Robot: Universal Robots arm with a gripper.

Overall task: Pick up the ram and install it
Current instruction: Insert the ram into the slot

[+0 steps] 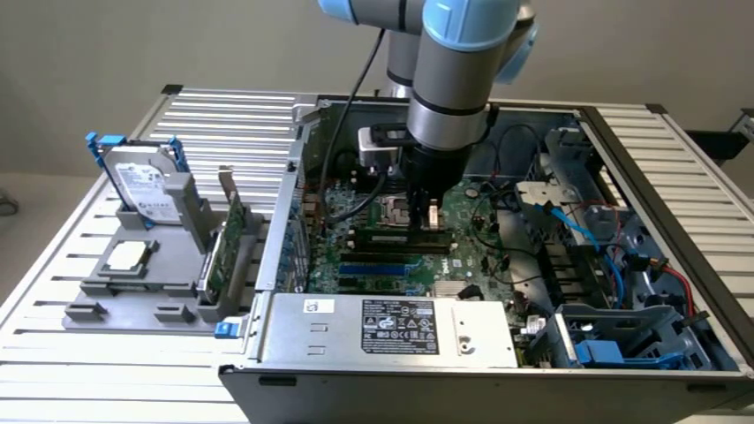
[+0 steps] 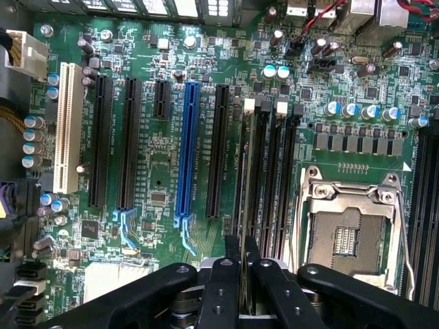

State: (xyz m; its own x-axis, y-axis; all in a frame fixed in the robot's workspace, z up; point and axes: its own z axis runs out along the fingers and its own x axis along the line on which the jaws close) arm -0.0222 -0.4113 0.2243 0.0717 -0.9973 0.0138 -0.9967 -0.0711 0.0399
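My gripper (image 1: 426,217) reaches down into the open computer case (image 1: 659,203), over the motherboard (image 1: 471,256). In the wrist view the gripper (image 2: 243,255) is shut on the ram (image 2: 245,185), a thin stick seen edge-on. The stick runs along the black memory slots (image 2: 278,178), in line with the one nearest the long black expansion slot. In the exterior view the ram (image 1: 404,236) lies low against the board under the fingers. I cannot tell whether it is fully seated.
The open CPU socket (image 2: 346,233) sits beside the memory slots, a blue slot (image 2: 186,151) on the other side. At the exterior view's left, a grey holder (image 1: 130,291) carries a hard drive (image 1: 144,185) and a green card (image 1: 229,243). Power supply (image 1: 389,327) in front, cables (image 1: 566,221) right.
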